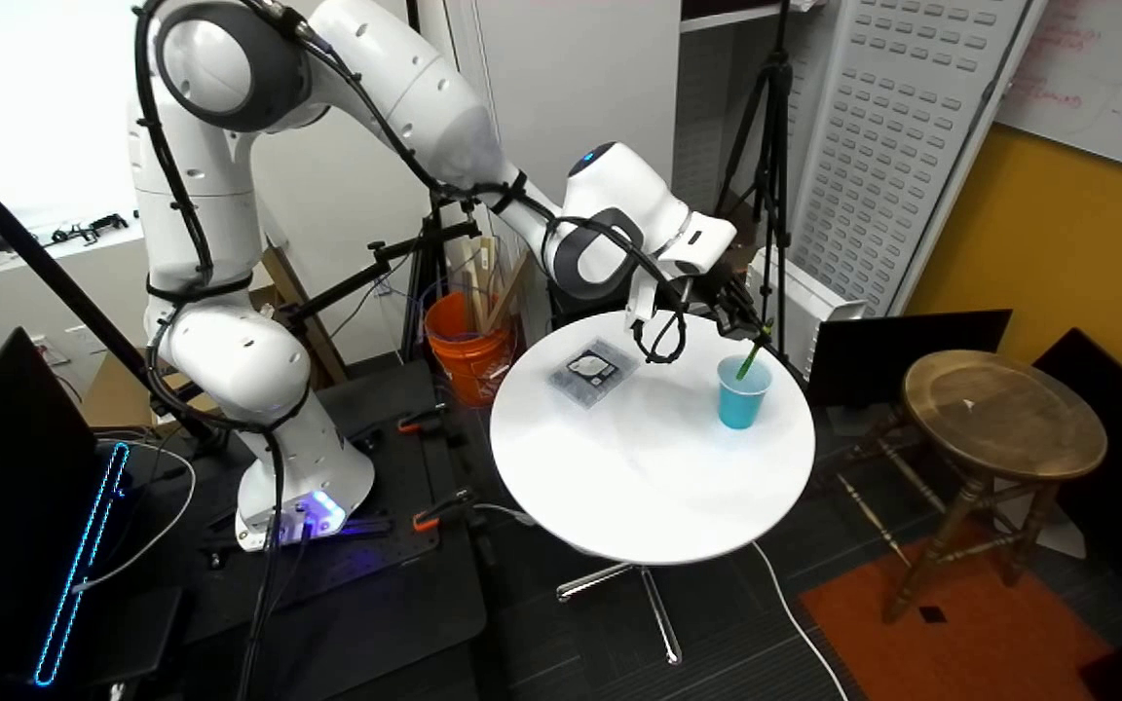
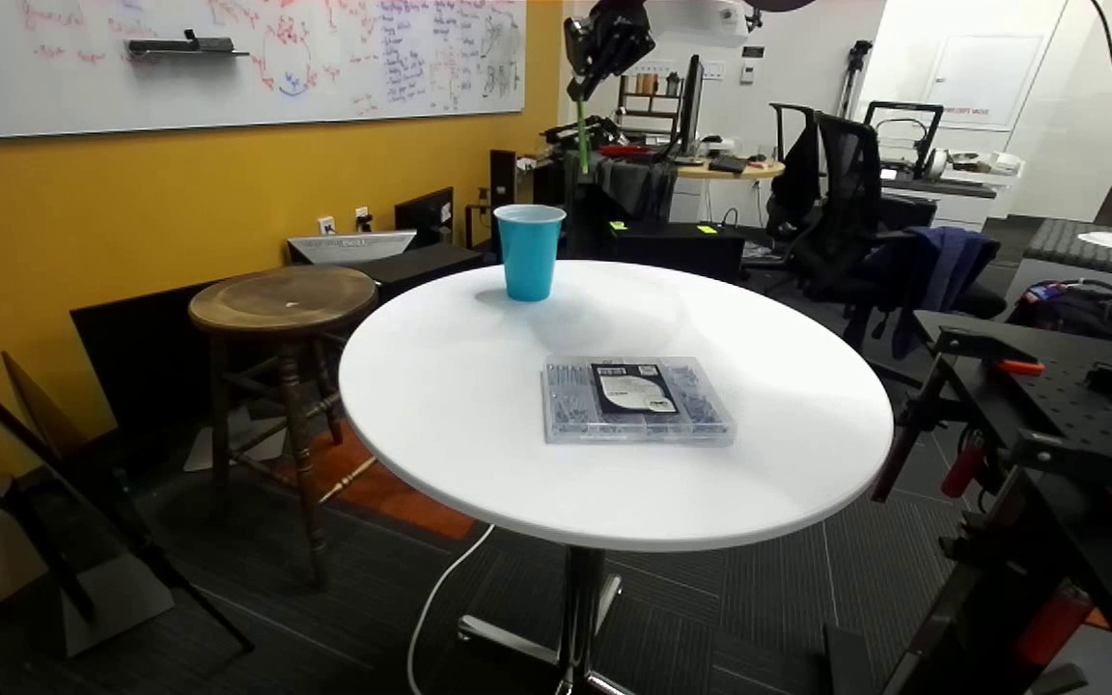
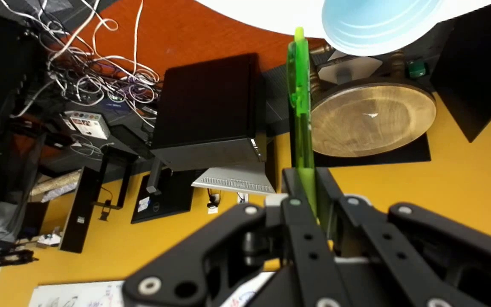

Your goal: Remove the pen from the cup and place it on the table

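Compartmented organiser case [image 2: 638, 401], clear plastic: flat on the near part of the bench [image 2: 614, 492], which is round and white-topped. Blue cup [image 2: 529, 256]: upright, far left on the same bench, close to its edge. Green clip pen [image 3: 301, 85]: out of the cup, hanging to its right, free end down; jaws narrowed to the pen's thickness, pinching one end. Hazards, as judged: the slim pen, held by its end only, may pivot or slip on meeting the bench; a low pass leftward could catch the cup's rim and topple it; release here might drop the pen to the bench, beside the cup. Views compared: in an exterior view the pen [image 1: 748, 362] crosses the cup's mouth as though inside; in an exterior view the pen [image 2: 582, 138] stands visibly apart from it; the wrist view alone makes the pinch plain.
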Controlling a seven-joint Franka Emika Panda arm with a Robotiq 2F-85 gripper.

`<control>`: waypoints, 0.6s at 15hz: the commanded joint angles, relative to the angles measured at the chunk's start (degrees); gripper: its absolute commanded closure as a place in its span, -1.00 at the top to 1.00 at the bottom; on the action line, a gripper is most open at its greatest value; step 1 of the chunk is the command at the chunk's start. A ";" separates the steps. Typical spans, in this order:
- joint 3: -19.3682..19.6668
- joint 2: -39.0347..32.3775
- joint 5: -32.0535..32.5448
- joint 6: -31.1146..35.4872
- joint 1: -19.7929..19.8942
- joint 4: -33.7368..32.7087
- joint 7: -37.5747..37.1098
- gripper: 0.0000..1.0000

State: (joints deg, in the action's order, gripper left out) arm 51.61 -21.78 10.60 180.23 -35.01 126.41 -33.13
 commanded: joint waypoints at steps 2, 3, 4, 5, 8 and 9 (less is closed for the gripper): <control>-6.88 8.54 -2.73 -1.64 7.14 6.37 1.22 -0.94; -9.85 9.78 -3.92 -2.34 10.14 7.39 1.58 -0.94; -13.45 11.35 -5.48 -3.32 13.63 8.52 2.52 -0.94; -16.54 11.91 -7.63 -4.19 16.68 9.35 3.09 -0.94; -25.59 12.57 -15.99 -7.13 25.51 10.27 6.43 -0.94; -29.78 12.03 -18.21 -8.43 30.05 9.58 7.32 -0.94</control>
State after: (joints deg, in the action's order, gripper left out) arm 30.32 -11.85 -1.67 175.79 -13.75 135.42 -29.62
